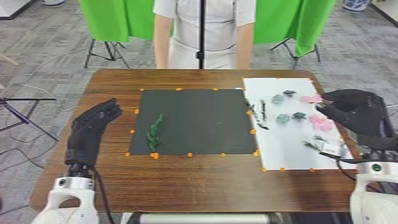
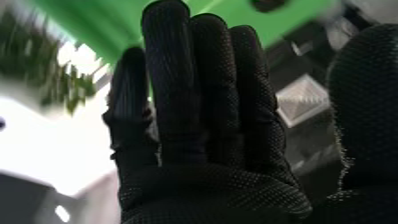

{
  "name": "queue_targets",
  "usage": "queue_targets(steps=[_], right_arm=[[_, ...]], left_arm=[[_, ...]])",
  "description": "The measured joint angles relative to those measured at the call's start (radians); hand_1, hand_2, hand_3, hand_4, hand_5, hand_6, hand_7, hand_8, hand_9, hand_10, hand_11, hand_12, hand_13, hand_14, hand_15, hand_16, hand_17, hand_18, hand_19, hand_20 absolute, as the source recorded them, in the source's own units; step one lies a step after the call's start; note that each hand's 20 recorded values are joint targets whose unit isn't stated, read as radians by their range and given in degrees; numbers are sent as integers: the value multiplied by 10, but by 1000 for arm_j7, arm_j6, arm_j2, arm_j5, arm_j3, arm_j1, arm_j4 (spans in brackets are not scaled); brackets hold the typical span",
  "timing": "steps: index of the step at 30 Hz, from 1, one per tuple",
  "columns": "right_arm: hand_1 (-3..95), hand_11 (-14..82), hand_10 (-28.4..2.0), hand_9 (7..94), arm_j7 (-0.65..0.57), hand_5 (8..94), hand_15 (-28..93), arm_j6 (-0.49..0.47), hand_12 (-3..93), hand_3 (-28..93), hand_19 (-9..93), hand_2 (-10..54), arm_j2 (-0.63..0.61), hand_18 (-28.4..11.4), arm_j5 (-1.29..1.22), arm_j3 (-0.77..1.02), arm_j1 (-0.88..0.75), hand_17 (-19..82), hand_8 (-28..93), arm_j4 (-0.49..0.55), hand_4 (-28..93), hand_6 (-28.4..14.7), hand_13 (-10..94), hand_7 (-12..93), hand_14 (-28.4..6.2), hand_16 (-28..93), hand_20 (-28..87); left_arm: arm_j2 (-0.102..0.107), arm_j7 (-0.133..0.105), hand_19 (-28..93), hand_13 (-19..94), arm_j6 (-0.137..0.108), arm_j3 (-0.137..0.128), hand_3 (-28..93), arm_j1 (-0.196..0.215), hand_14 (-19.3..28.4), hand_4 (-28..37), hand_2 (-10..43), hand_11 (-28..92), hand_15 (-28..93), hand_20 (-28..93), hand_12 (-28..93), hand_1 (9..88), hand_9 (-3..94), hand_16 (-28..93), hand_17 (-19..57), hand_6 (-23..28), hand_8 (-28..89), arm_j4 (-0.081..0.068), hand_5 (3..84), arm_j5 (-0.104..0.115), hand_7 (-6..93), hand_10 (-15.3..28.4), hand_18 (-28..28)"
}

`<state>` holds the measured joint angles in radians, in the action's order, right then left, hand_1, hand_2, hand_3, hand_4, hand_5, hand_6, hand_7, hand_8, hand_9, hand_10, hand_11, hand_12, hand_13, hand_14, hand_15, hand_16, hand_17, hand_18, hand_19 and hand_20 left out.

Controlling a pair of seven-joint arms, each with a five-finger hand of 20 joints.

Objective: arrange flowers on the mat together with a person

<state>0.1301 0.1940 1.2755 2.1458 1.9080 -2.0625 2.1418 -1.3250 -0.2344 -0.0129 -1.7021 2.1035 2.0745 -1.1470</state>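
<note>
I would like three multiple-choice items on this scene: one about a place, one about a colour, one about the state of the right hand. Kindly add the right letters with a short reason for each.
1. Where does the long green sprig lie?
A) on the white sheet
B) on the floor
C) on the dark mat

2. What colour are the flowers nearest the right hand?
A) pink
B) orange
C) yellow

3. How are the right hand's fingers?
A) clenched into a fist
B) straight
C) curled round a flower

1 C: it lies on the mat's left part.
2 A: pink blooms sit beside that hand.
3 B: the wrist view shows them extended.
</note>
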Motion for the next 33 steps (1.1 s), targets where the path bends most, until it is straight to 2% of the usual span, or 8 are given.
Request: queue_targets(steps=[3,10,16,17,19,20,23,33], right_arm=[[373,260,-129,725,-57,669,517,-39,245,694,821,-95,-19,-210,121,77,-31,382,-80,6,-283,-23,729,217,-99,296,581],[385,245,-127,730,-159,670,541,-273,234,697,839,-95,-59,-203,277,124,-87,404,-78,-9,-283,-25,732,201,-95,291,572],[399,236,-124,739,-172,678,567,-315,227,654,873,-95,-93,-204,298,123,-80,423,-78,-88,-283,-24,746,196,-94,298,573],[431,235,-124,741,-172,679,578,-319,227,590,882,-95,-97,-204,302,123,-78,428,-78,-98,-283,-23,746,195,-92,301,571],[638,230,-125,751,-172,688,601,-333,225,110,904,-95,-104,-203,307,123,-74,443,-81,-111,-161,-20,750,194,-88,306,570],[705,228,-125,756,-173,691,610,-342,225,-64,911,-95,-107,-202,310,123,-72,449,-82,-115,-90,-19,753,195,-86,307,566],[721,234,-120,785,-182,721,624,-355,229,-177,928,-95,-115,-192,316,117,-65,480,-80,-129,-49,-15,776,195,-74,317,579],[718,246,-108,871,-220,800,613,-325,234,-92,932,-95,-138,-186,336,63,-39,555,-91,-192,-70,10,853,221,-53,331,616]], left_arm=[[-7,6,62,343,2,-9,622,0,164,-142,-52,183,170,201,153,318,433,45,68,34,-61,3,487,-7,149,124,116],[0,-1,62,345,-14,3,624,1,164,-142,-54,187,173,201,153,319,436,45,68,34,-62,4,488,-6,153,126,116],[13,-3,63,344,-20,11,623,1,164,-142,-54,186,174,202,152,320,436,44,68,34,-63,4,488,-5,151,126,116],[14,-3,63,344,-21,12,624,1,164,-141,-54,186,174,202,152,319,435,44,68,34,-62,5,487,-4,152,126,116],[17,-3,63,344,-22,14,624,1,163,-141,-54,186,173,202,152,319,436,43,68,34,-62,5,487,-3,152,126,116],[19,-3,63,344,-23,15,623,1,163,-142,-55,186,173,201,152,319,436,43,68,34,-62,5,487,-3,152,125,116],[21,-3,63,344,-26,15,623,2,164,-141,-54,186,173,201,152,319,435,44,68,34,-62,6,487,-1,151,125,116],[22,-2,63,344,-28,17,623,4,164,-141,-55,186,173,201,152,319,434,43,68,34,-62,7,487,0,151,125,116]])
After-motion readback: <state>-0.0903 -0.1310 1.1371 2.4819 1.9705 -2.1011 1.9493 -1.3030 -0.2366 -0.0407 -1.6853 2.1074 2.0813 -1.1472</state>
